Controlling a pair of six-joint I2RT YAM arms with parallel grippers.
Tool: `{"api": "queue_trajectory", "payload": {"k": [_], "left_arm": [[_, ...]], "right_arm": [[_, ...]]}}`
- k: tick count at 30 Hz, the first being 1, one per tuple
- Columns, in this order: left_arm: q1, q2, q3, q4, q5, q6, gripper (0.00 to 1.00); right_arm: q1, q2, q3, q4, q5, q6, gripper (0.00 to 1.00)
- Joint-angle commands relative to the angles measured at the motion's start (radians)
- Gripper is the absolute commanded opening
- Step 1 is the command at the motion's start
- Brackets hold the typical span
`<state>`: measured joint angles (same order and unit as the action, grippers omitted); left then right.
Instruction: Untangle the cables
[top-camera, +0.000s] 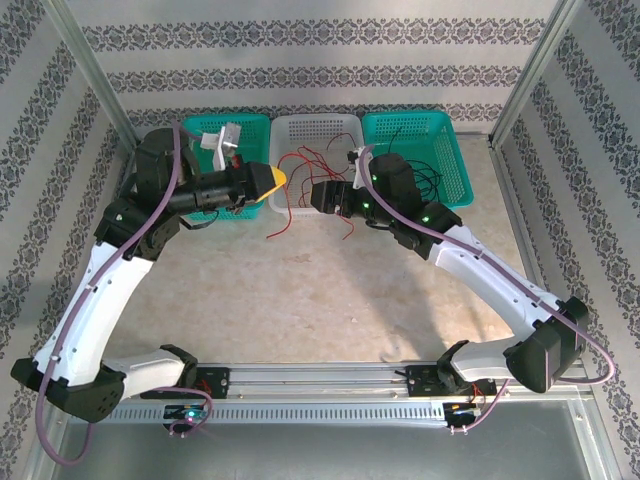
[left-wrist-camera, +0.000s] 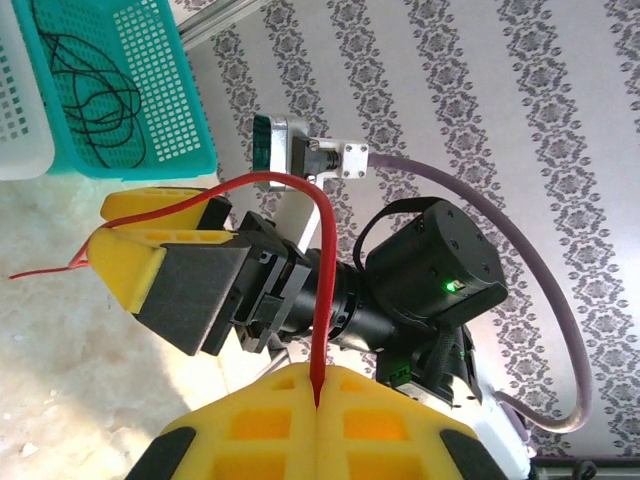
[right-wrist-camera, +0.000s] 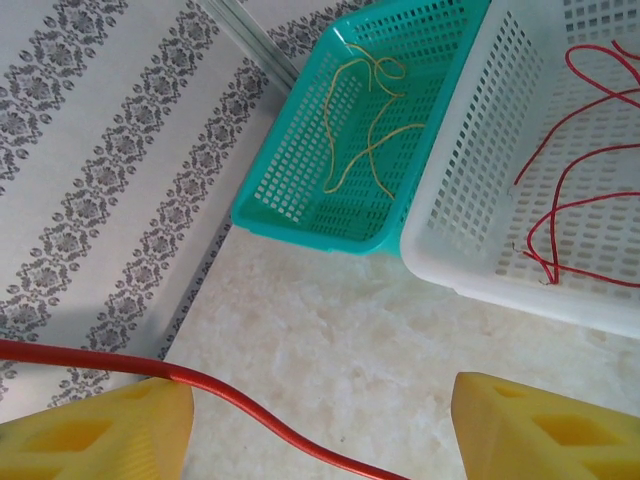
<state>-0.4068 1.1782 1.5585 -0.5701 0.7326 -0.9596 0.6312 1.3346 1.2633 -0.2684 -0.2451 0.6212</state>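
Closest to my left wrist camera, the left gripper (left-wrist-camera: 318, 400) is pressing its two yellow fingers tight together on a red wire (left-wrist-camera: 322, 260), which is rising straight out of the seam between them. It is arching over and running across to the right gripper (left-wrist-camera: 120, 240), and its loose end is trailing past those fingers above the table (top-camera: 300, 300).

On the right wrist camera I am seeing the right gripper (right-wrist-camera: 320, 410) with its fingers standing well apart. The red wire (right-wrist-camera: 250, 412) is lying against the inner corner of one finger and crossing the gap; nothing is being pinched there.

From above, both grippers are hanging nose to nose just in front of the white basket (top-camera: 318, 122). More red wires (right-wrist-camera: 570, 205) are lying inside it. Yellow wires (right-wrist-camera: 375, 140) are sitting in the left teal basket (right-wrist-camera: 310, 225), and black wires (left-wrist-camera: 95, 90) are coiling in the right teal basket (left-wrist-camera: 190, 100).
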Motion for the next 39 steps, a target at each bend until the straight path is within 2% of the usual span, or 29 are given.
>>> {"api": "queue_trajectory", "payload": {"k": [1, 5, 11, 19, 21, 22, 24, 27, 30, 31, 34, 39], "left_arm": [[-0.013, -0.034, -0.011, 0.082, 0.028, -0.045, 0.0], [-0.013, -0.05, -0.04, 0.11, 0.026, -0.07, 0.0], [-0.013, -0.063, -0.058, 0.105, 0.009, -0.068, 0.0], [-0.013, -0.063, -0.074, 0.11, 0.001, -0.063, 0.0], [-0.009, -0.061, -0.077, 0.116, -0.007, -0.062, 0.0], [-0.005, -0.059, -0.077, 0.118, -0.015, -0.058, 0.0], [0.005, -0.054, -0.074, 0.129, -0.016, -0.063, 0.0], [0.018, -0.032, -0.065, 0.156, 0.002, -0.076, 0.0], [0.028, -0.013, -0.049, 0.157, 0.019, -0.074, 0.0], [0.035, -0.012, -0.05, 0.17, 0.026, -0.083, 0.0], [0.056, -0.002, -0.067, 0.217, 0.048, -0.112, 0.0], [0.081, 0.02, -0.063, 0.233, 0.063, -0.114, 0.0]], "right_arm": [[0.013, 0.013, 0.043, 0.017, -0.005, -0.023, 0.68], [0.017, 0.044, 0.06, 0.021, -0.02, -0.02, 0.65], [0.051, 0.066, 0.076, 0.065, -0.059, -0.038, 0.73], [0.027, 0.121, 0.097, 0.082, -0.075, -0.026, 0.73], [0.017, 0.139, 0.11, 0.102, -0.107, -0.017, 0.76], [0.013, 0.148, 0.111, 0.127, -0.14, -0.014, 0.83], [0.017, 0.157, 0.118, 0.137, -0.154, -0.017, 0.83], [0.018, 0.168, 0.111, 0.141, -0.151, -0.021, 0.82], [0.007, 0.185, 0.104, 0.144, -0.148, -0.015, 0.72], [0.001, 0.192, 0.105, 0.142, -0.148, -0.012, 0.72], [-0.006, 0.21, 0.113, 0.154, -0.171, -0.014, 0.8], [-0.004, 0.233, 0.121, 0.182, -0.191, -0.027, 0.83]]}}
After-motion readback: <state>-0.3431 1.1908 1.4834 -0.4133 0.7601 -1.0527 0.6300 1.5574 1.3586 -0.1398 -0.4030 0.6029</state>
